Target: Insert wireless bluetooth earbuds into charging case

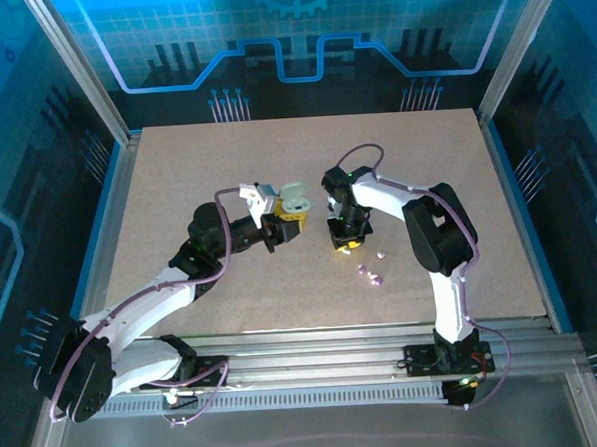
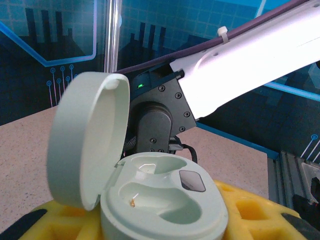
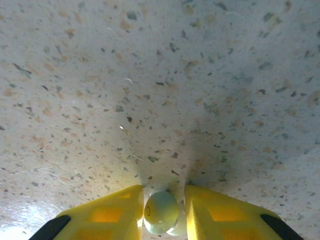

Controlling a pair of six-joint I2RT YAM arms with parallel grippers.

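My left gripper (image 1: 284, 224) grips the open pale green case (image 2: 165, 200), left of centre. My right gripper (image 1: 344, 239) is down on the table (image 1: 176, 170), fingers (image 3: 112, 212) close around one pale earbud (image 3: 161, 211); I cannot tell if they pinch it. Other earbuds (image 1: 369, 273) lie just nearer.

The charging case (image 2: 167, 197), a pale mint-white oval, is sitting upright between the yellow fingers of the left pincer (image 2: 160, 225), over the middle of the bench (image 1: 176, 170). Its lid is standing open, tipped back on its hinge, and both moulded wells are lying empty. One round, glossy pale mint earbud (image 3: 161, 211) is sitting between the fingers of the right pincer (image 3: 164, 222), down at the bench. A few lilac-pink earbuds (image 1: 373, 278) are lying loose nearby.
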